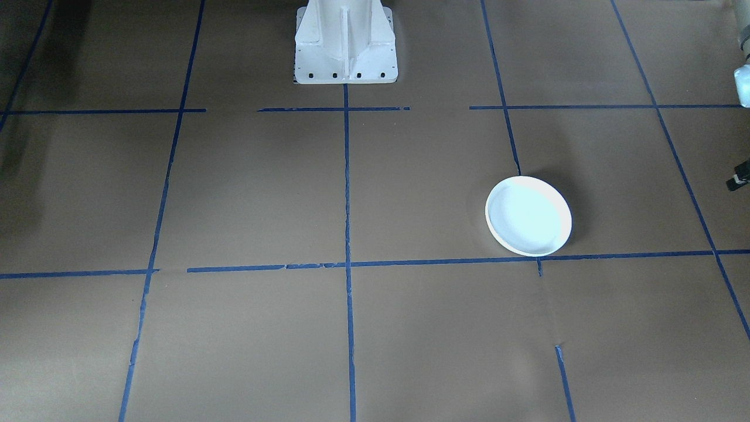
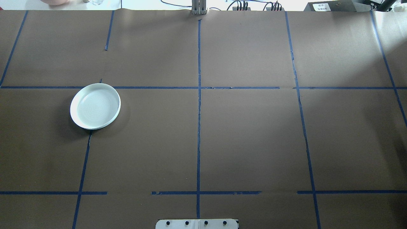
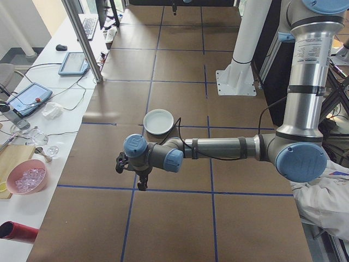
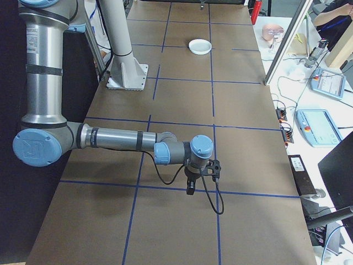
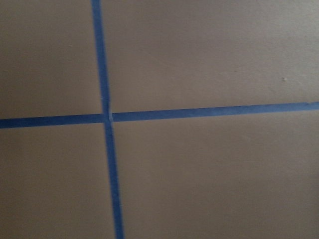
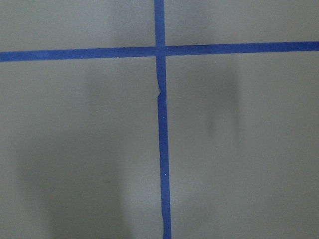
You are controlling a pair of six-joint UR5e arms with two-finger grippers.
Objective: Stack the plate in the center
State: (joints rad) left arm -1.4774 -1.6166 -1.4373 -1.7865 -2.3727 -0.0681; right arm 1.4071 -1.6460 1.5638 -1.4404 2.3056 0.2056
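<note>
White plate well apart from left hand — hand states: cannot tell.

Looks straight down on flat brown paper table covering. Crossed by two strips of blue tape, one running top to bottom left of centre, the other side to side, tilted slightly, meeting just above mid-height. Slightly blurred throughout.

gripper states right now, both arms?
Left gripper: seen only from the side, cannot tell.
Right gripper: seen only from the side, cannot tell.
</note>
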